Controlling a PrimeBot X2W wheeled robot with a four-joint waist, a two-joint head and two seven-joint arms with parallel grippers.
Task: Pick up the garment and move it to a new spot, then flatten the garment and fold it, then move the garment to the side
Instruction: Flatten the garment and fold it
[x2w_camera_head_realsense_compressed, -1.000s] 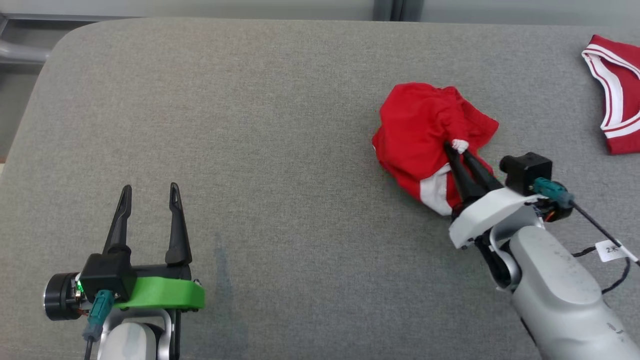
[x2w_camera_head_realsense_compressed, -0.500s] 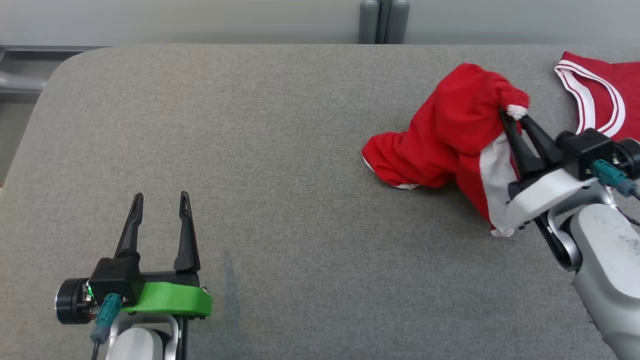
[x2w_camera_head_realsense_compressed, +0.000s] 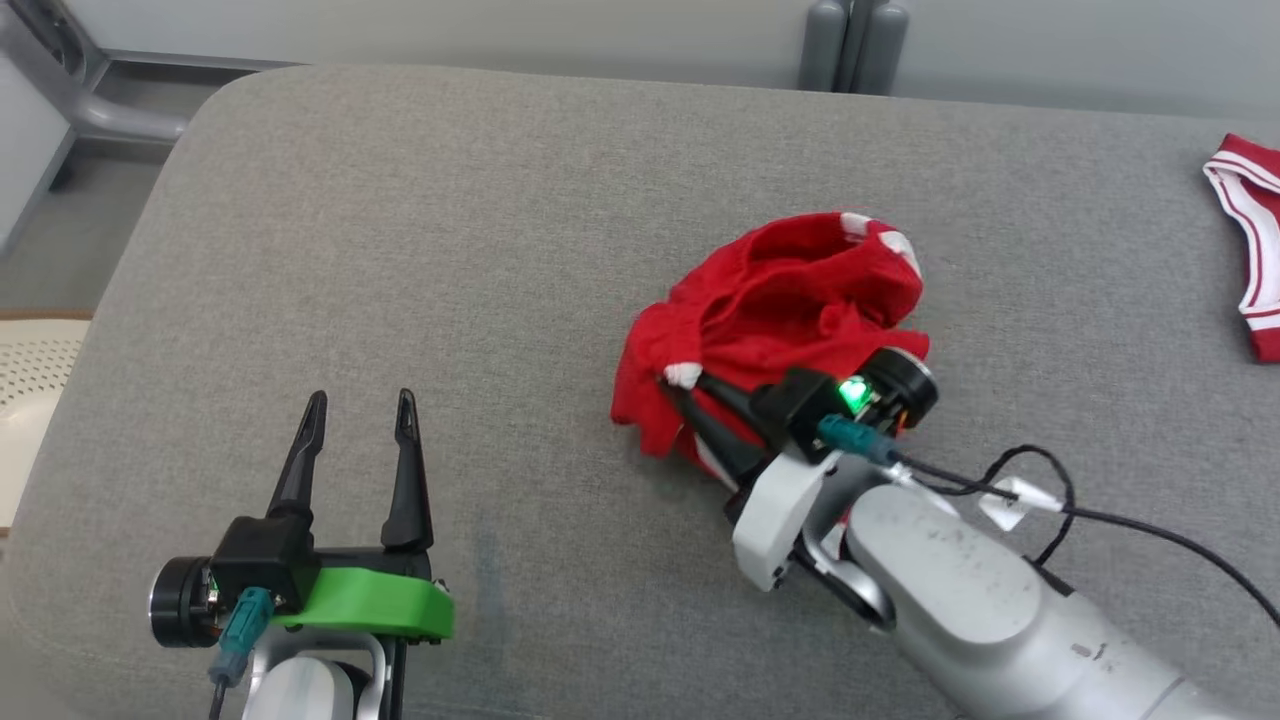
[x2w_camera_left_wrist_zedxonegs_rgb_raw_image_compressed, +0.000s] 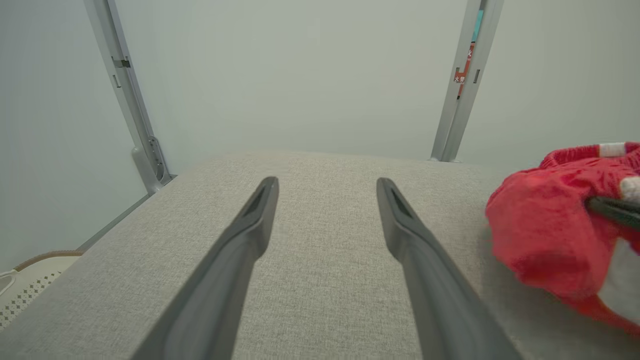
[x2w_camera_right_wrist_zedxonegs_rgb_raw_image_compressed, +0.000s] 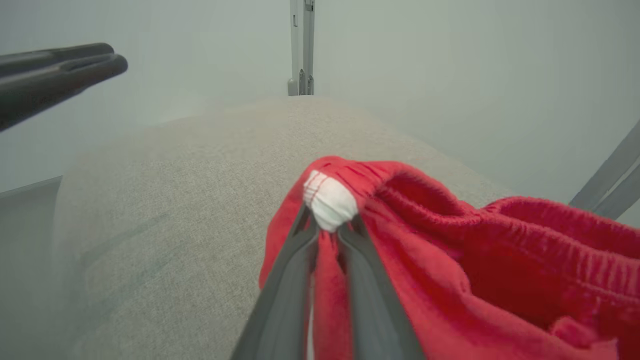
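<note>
You get bright, even, diffuse light in all three views, with only faint, soft shadows on the grey table (x2w_camera_head_realsense_compressed: 500, 250). In your right wrist view the left tool (x2w_camera_right_wrist_zedxonegs_rgb_raw_image_compressed: 115, 56) at 10 o'clock is blurred, and the table looks hazy toward 8 o'clock.

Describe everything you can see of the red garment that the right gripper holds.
The red garment is soft, knit-looking cloth with white patches and a gathered, elastic-like band. It hangs crumpled from the right gripper above the grey padded surface. The right gripper is shut on a white-tipped bunch at the garment's left edge in the head view.
</note>
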